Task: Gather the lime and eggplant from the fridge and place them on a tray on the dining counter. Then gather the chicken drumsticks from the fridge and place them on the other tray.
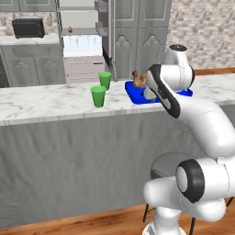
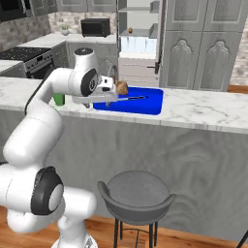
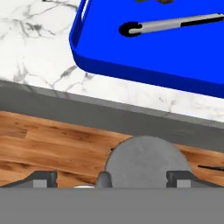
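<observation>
A blue tray lies on the marble dining counter. Two brown chicken drumsticks rest at its back left corner. A grey and black utensil also lies in the tray. My gripper hangs over the counter's front edge, just in front of the tray's near left corner. It is open with nothing between its fingers. The lime and the eggplant are out of view.
Two green cups stand on the counter left of the tray. A grey stool sits below the counter, under my hand. The fridge stands open across the kitchen.
</observation>
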Controlling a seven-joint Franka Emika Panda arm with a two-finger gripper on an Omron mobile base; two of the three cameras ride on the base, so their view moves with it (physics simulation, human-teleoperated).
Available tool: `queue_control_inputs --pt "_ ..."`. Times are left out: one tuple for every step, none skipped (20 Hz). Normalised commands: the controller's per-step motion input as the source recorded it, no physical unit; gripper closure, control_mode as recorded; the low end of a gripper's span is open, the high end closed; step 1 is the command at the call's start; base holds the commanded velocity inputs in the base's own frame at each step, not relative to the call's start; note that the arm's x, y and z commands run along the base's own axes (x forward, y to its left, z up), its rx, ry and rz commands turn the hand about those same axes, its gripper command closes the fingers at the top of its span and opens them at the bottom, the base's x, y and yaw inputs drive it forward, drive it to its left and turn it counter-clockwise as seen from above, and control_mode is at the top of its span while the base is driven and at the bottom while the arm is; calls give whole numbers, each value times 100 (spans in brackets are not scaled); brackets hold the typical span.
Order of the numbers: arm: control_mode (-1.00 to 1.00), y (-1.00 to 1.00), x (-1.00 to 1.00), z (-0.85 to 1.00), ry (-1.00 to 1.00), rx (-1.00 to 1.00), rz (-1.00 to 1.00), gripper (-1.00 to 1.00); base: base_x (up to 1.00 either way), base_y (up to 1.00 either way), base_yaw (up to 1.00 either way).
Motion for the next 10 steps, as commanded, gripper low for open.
queue_control_inputs --pt "-100 0 -95 0 7 0 -7 -100 0 0 0" --pt "-100 0 -99 0 9 0 -7 -100 0 0 0" --pt "-100 0 -100 0 13 0 -6 -100 0 0 0" --pt "-100 0 -100 0 13 3 -5 -100 0 0 0" --pt "-100 0 -100 0 16 5 -5 -100 0 0 0" --pt "-100 0 -100 0 18 4 -5 -100 0 0 0" --pt "-100 0 -100 0 17 3 -2 -100 0 0 0" --pt "-100 -6 -100 0 18 5 -1 -100 0 0 0" --pt "-100 -5 -100 0 18 4 0 -100 0 0 0" --pt "-100 -1 -100 0 20 4 0 -100 0 0 0"
